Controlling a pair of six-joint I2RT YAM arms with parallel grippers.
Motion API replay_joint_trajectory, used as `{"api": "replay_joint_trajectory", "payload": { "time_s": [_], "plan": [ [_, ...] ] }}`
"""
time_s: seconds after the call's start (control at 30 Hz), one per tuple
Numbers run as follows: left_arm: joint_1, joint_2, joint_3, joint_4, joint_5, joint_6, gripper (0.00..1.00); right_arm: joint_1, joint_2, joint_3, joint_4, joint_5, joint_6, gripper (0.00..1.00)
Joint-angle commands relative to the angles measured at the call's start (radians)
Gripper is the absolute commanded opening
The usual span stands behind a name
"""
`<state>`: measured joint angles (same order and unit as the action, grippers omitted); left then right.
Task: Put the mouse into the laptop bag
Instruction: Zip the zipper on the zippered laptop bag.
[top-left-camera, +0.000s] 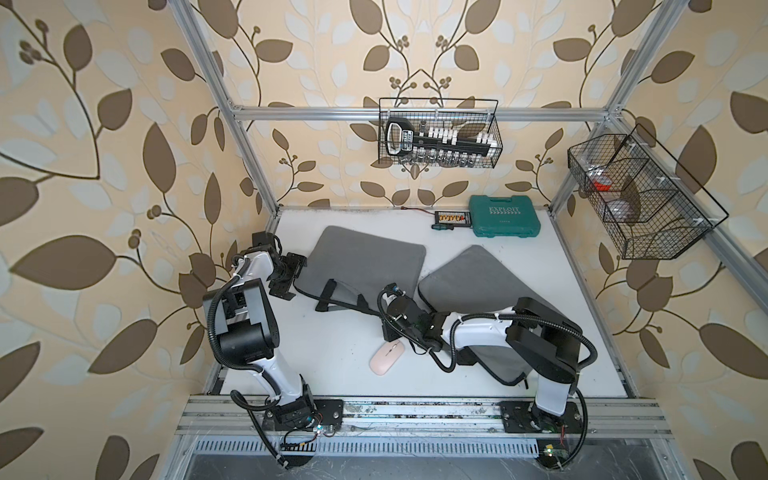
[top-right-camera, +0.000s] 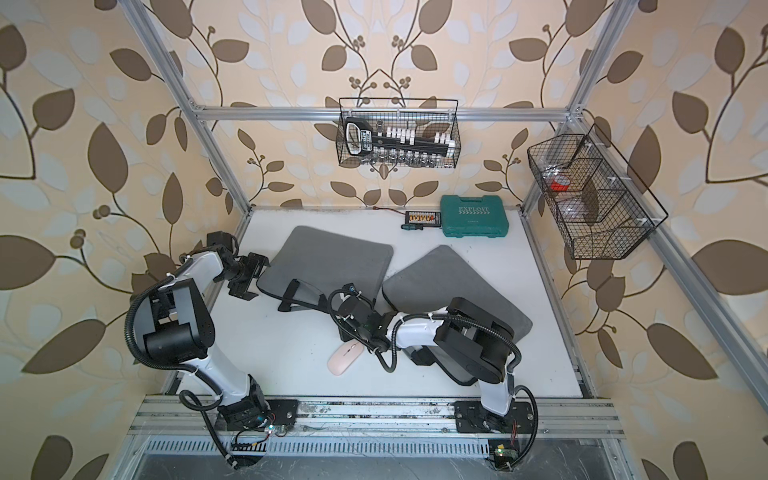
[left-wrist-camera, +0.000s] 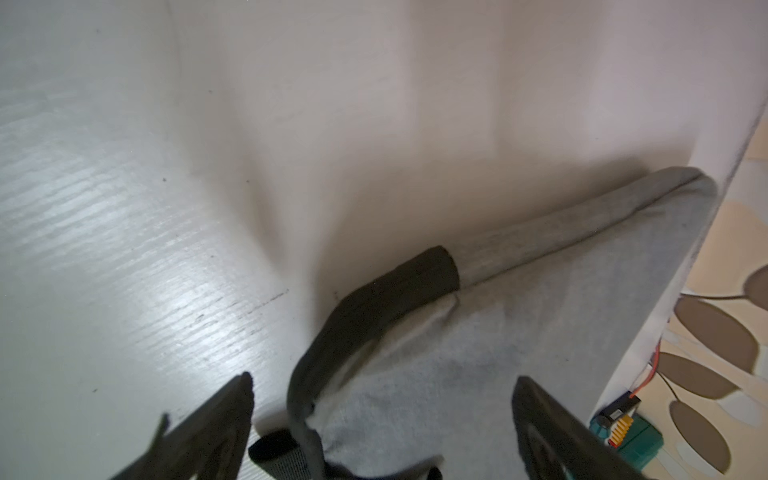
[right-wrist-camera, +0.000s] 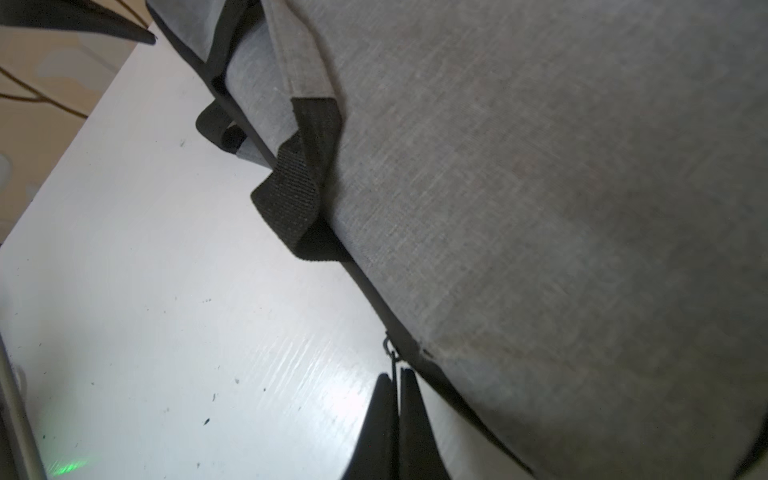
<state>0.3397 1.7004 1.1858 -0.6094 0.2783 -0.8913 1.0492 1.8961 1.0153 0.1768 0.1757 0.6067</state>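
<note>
Mouse (top-left-camera: 387, 356) outside laptop bag (top-left-camera: 465, 282) on table (top-left-camera: 332, 353) — left jaws wide apart, right jaws pinching zipper pull (right-wrist-camera: 392, 353).

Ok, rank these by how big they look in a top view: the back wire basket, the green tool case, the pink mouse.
1. Wire basket, though it hangs nearer the camera, which flatters it.
2. Green tool case.
3. Pink mouse.

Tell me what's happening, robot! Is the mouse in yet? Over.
Left claw open by the bag handle. Right claw shut on zipper pull of laptop bag. Mouse out on table, right arm close beside it.
</note>
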Motion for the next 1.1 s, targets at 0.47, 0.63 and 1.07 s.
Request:
{"api": "replay_joint_trajectory", "payload": {
  "time_s": [0.47,0.63,1.07],
  "plan": [
    [-0.24,-0.669,-0.669,0.252,0.174,-0.145,0.99,0.057,0.065,0.104,0.071,-0.059,-0.06,0.0],
    [-0.38,-0.727,-0.716,0.345,0.107,-0.225,0.99,0.1,0.057,0.103,0.108,-0.065,-0.1,0.0],
    [-0.469,-0.567,-0.662,0.409,0.03,-0.209,0.2,0.113,0.007,0.005,0.184,-0.107,-0.089,0.0]
  ]
}}
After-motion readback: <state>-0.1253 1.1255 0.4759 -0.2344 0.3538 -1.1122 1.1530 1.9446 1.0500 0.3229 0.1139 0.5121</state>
